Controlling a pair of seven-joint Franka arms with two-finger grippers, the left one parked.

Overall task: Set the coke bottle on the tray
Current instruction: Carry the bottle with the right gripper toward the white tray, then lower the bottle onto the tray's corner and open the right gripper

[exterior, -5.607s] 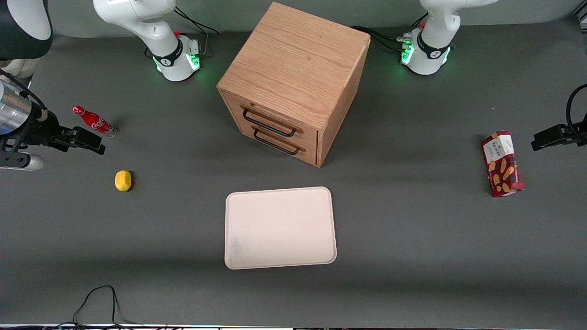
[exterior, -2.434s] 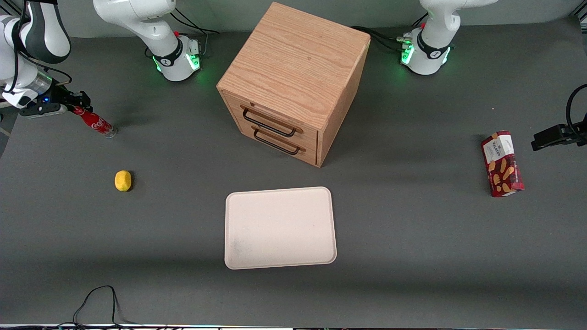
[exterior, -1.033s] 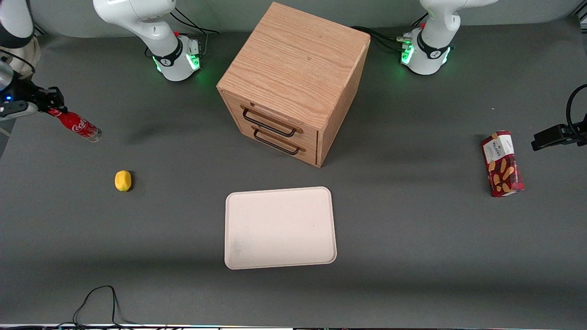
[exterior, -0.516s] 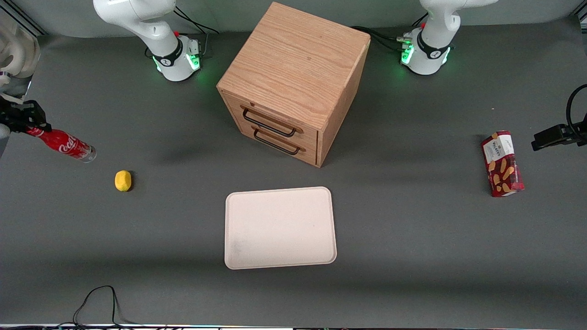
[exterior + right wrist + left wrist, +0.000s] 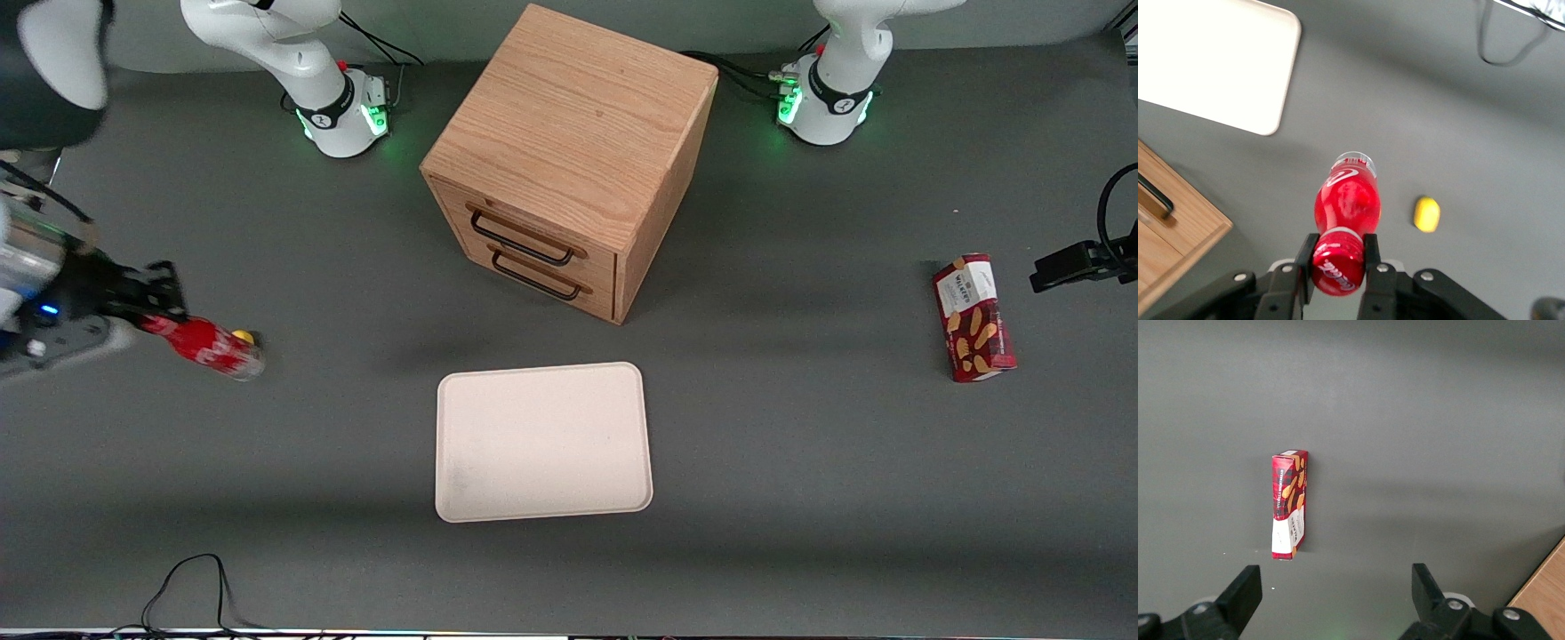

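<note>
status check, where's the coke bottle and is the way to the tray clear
Gripper shut on coke bottle at the cap, bottle lifted off table. Tray bare, not reached. Lemon below bottle; nothing between bottle and tray.

"WALKERS" on biscuit box (image 5: pixel 973 316)

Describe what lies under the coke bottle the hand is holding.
The hand grips the bottle by its cap, lifted off the table. Beneath it: bare table and a lemon, mostly covered by the bottle in the front view. The tray isn't under it.
</note>
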